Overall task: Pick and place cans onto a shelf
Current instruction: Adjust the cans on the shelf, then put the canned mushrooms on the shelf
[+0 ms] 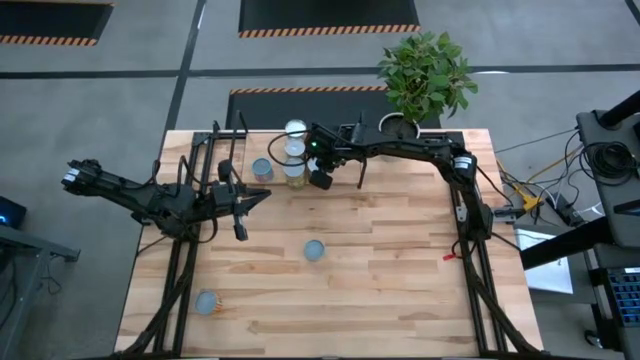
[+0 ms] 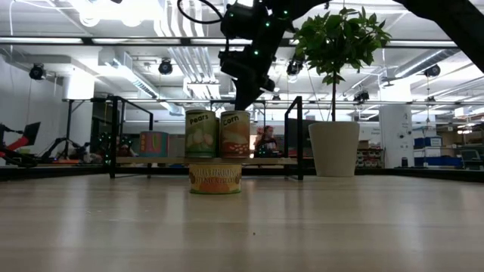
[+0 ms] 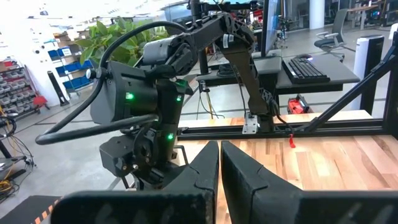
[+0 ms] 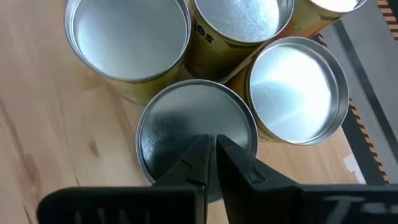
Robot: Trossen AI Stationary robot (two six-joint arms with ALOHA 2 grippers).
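**Closed jaws over a crowded shelf**

Overhead, the right gripper [image 4: 211, 163] has its fingers pressed together, holding nothing, just above a can [image 4: 196, 134] that touches its neighbours on the shelf [image 2: 151, 160]. The left gripper [image 1: 262, 198], also closed and empty, waits beside the shelf. Two loose cans lie on the table: one centre [image 1: 314, 249], one at the near left [image 1: 206, 301]; another stands at the left on the shelf [image 1: 262, 168]. A careless sideways move could clip a rim and topple the packed tins.

Grey floor [image 1: 120, 90], hazard-striped mats [image 1: 328, 18], ceiling lights [image 2: 106, 15].
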